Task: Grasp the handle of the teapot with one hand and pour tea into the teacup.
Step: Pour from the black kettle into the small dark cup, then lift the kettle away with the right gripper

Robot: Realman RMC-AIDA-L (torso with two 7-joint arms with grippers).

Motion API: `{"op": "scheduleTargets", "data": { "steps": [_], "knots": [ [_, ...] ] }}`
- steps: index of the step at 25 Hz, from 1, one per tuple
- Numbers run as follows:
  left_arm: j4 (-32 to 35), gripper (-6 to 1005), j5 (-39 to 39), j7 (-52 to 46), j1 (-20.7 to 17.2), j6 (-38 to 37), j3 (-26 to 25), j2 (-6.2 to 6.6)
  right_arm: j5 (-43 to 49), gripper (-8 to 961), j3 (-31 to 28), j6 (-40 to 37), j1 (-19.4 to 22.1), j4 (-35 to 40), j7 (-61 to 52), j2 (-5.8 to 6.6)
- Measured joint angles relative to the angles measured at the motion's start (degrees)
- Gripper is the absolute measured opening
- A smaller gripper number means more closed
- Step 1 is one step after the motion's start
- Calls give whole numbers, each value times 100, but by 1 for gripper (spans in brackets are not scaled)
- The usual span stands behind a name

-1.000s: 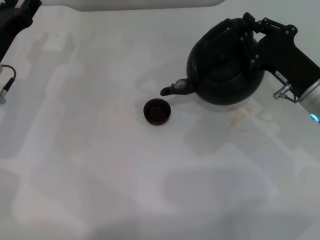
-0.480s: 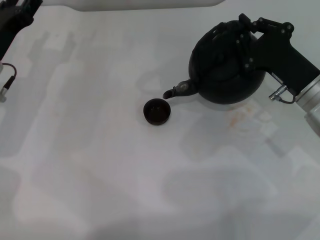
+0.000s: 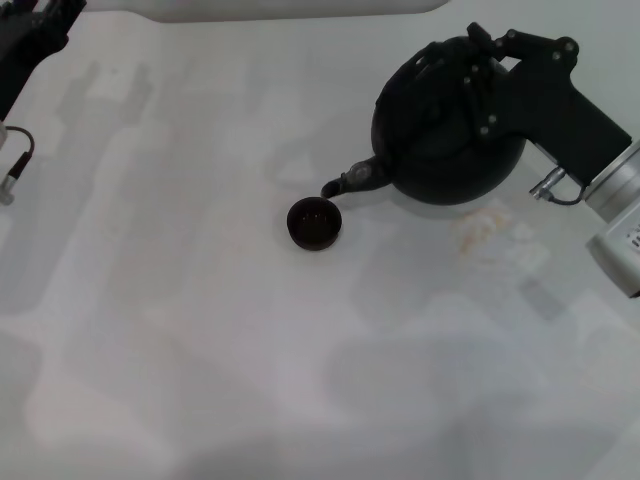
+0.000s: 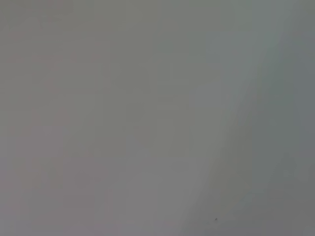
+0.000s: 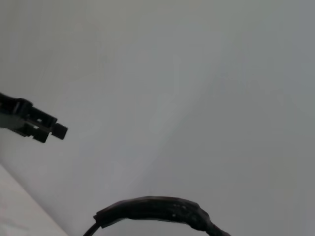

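The teapot [image 3: 445, 135] is held by its handle [image 3: 470, 62] in the closed right hand [image 3: 478, 70], upper right of the frame, spout just above the teacup [image 3: 314, 222] on the desk [image 3: 200, 350]. The left hand [image 3: 30, 35] is parked upper left; its grip is open.

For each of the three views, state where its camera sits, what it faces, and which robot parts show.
Head: looks down at the table; right tool on the teapot, spout over the teacup; left tool at the far left edge.
Left wrist: blank grey surface only.
Right wrist: pale surface, a dark curved piece at the picture's edge.
Shared: left tool, in the head and right wrist views.
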State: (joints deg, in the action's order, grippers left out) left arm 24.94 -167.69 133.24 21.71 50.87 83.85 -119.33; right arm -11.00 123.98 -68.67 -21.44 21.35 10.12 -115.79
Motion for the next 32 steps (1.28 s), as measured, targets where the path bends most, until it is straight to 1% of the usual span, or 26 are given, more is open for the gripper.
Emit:
{"op": "scheduleTargets", "data": {
  "steps": [15,32],
  "knots": [
    [-77,713,0,0,8,-22,14,-6,-6,122,173,104,-3,5,730,-7],
    [-165,714,0,0,60,-30,54,-2,-8,115,172,115,-74,10,935,-4]
  ]
}}
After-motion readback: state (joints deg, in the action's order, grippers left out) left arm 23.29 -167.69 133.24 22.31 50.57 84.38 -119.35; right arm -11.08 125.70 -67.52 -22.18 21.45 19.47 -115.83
